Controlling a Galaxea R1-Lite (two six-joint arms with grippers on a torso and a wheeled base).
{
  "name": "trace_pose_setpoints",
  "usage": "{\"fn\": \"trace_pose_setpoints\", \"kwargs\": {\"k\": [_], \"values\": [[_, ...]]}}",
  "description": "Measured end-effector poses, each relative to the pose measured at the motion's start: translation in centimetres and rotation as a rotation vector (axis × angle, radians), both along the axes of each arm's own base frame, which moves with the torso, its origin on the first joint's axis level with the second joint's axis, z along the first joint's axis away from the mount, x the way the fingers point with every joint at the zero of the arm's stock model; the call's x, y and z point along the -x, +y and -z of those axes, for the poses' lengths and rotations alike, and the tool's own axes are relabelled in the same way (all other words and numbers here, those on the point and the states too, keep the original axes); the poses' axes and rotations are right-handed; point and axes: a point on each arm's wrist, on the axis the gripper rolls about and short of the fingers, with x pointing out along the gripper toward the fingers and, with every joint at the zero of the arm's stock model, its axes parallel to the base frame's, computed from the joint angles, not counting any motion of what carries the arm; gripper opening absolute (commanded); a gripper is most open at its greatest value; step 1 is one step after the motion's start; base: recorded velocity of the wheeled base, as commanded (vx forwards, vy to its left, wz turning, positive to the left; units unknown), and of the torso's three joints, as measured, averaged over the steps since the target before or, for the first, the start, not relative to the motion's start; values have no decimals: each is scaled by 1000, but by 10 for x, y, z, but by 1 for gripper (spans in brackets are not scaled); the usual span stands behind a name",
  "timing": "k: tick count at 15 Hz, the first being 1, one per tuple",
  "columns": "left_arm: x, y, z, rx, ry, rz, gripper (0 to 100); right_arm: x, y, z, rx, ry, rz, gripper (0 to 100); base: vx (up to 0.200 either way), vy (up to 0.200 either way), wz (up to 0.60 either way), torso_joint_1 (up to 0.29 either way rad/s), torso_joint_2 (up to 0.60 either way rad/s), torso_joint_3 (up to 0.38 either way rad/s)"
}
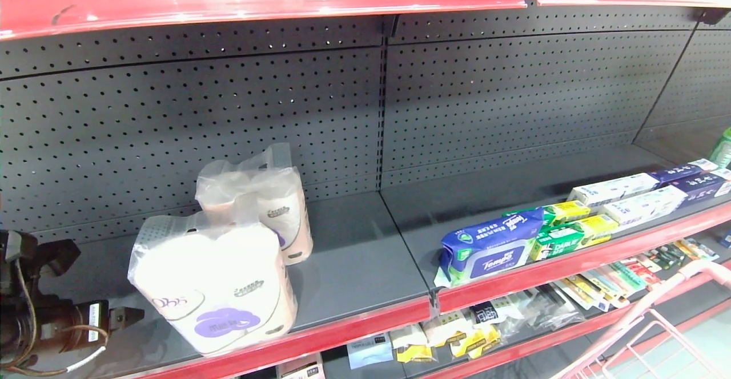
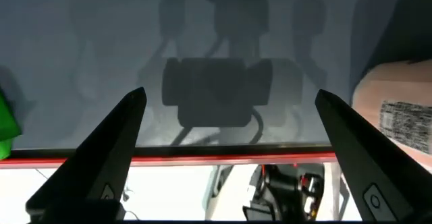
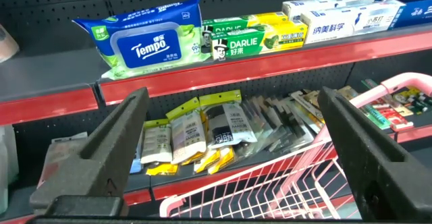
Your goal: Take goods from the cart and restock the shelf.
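Two packs of toilet paper stand on the grey shelf (image 1: 365, 265): a large one (image 1: 214, 285) at the front edge and a smaller one (image 1: 260, 208) behind it. My left gripper (image 1: 100, 282) hangs open and empty over the shelf just left of the large pack; in the left wrist view the gripper (image 2: 229, 96) has the pack's corner (image 2: 398, 116) to one side. My right gripper (image 3: 233, 92) is open and empty above the pink cart (image 3: 283, 183), facing the shelf front. The cart's rim (image 1: 651, 322) sits at the lower right.
A blue wet-wipes pack (image 1: 491, 248), green and yellow toothpaste boxes (image 1: 571, 228) and white and blue boxes (image 1: 645, 196) line the right shelf's red front edge. Small hanging packets (image 3: 202, 133) fill the lower shelf. Bare shelf lies between the toilet paper and the wipes.
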Motion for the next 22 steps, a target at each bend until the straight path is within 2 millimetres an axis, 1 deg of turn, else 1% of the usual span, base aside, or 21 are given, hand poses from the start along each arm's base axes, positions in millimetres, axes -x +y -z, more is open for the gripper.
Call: {"fn": "trace_pose_setpoints", "kwargs": {"k": [2, 4, 6, 10, 13, 18, 22], "values": [[-4, 0, 5, 19, 21, 11, 100, 0, 0, 0, 0, 0, 0, 100, 0, 0, 0, 0, 0, 0], [-11, 1, 7, 44, -8, 45, 100, 0, 0, 0, 0, 0, 0, 100, 0, 0, 0, 0, 0, 0], [-16, 2, 9, 38, -28, 63, 100, 0, 0, 0, 0, 0, 0, 100, 0, 0, 0, 0, 0, 0], [-21, 2, 17, 26, 3, 103, 100, 0, 0, 0, 0, 0, 0, 100, 0, 0, 0, 0, 0, 0], [-30, -4, 21, 13, -32, 147, 100, 0, 0, 0, 0, 0, 0, 100, 0, 0, 0, 0, 0, 0], [-35, -14, 29, 23, 3, 195, 100, 0, 0, 0, 0, 0, -1, 100, 0, 0, 0, 0, 0, 0], [-37, -21, 31, 26, 15, 229, 100, 0, 0, 0, 0, 0, 0, 100, 0, 0, 0, 0, 0, 0]]}}
